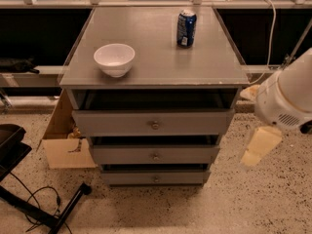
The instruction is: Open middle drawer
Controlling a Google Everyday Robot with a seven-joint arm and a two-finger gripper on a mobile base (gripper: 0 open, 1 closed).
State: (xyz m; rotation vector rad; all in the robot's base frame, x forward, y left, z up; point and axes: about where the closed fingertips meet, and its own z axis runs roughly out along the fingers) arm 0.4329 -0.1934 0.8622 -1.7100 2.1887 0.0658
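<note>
- The grey bench (161, 57) fills the middle of the view, with three drawers stacked in its front, facing the robot.
- The white arm (287, 99) hangs at the right edge, beside the bench and off the drawer fronts, probably kept to the side so that the fronts stay in sight.
- The top drawer (122, 123) has the tallest front.
- The middle drawer (126, 155) sits just under it, between the other two; it looks shut or nearly so, so the pull is not yet begun.
- The bottom drawer (131, 178) is the narrowest.
- A cardboard box (66, 152) stands on the floor against the bench's left side, clear of the drawer's path.
- The gripper (261, 145) hangs low at the right, about level with the middle drawer but well apart from it; its jaws stand open.
- A white bowl (114, 58) and a blue can (186, 28) stand on top, the can upright.
- The knob (155, 156) at the middle drawer's centre is the likely place to grip.
</note>
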